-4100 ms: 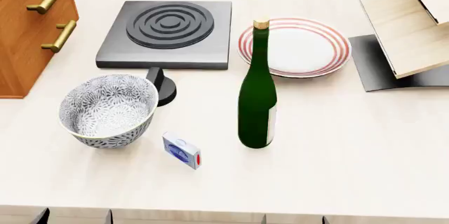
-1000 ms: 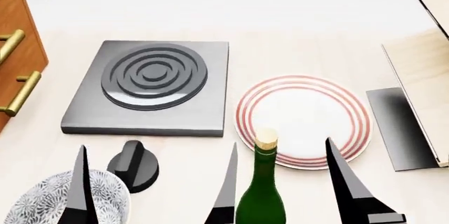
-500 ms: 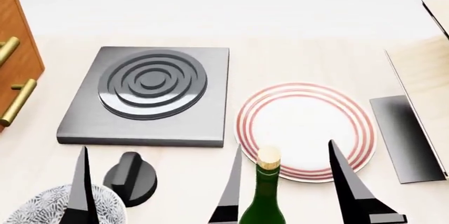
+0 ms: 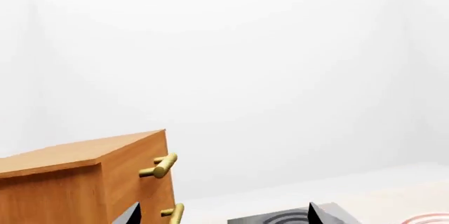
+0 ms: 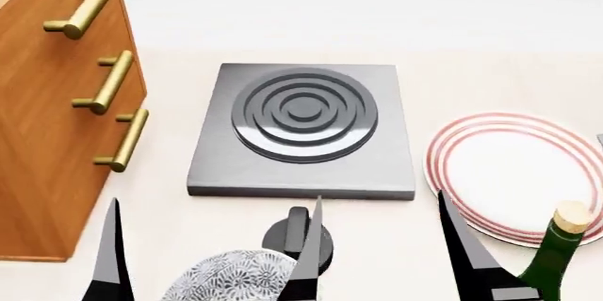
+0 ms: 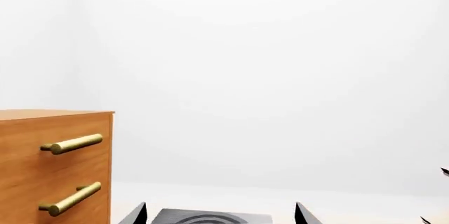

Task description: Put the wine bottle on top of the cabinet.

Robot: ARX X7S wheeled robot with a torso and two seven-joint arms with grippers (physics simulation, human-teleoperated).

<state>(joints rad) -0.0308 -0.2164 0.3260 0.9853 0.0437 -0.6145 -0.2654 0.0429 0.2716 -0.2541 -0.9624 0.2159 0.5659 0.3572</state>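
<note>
Bottle (image 5: 556,255), plate (image 5: 513,174), bowl (image 5: 231,280): head view only; cabinet (image 5: 56,124) top: wrist views only; left hand (image 5: 212,258) fingers apart, right hand fingers apart.

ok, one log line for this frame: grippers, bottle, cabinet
left gripper: open, empty | right gripper: open, empty | wine bottle: upright on counter, ungrasped, outside right fingers | cabinet: far left, top bare

One wine bottle (image 5: 556,251), one cabinet (image 5: 47,124), one hob (image 5: 303,128), one plate (image 5: 513,174), one bowl (image 5: 231,276), one knob (image 5: 298,234)
</note>
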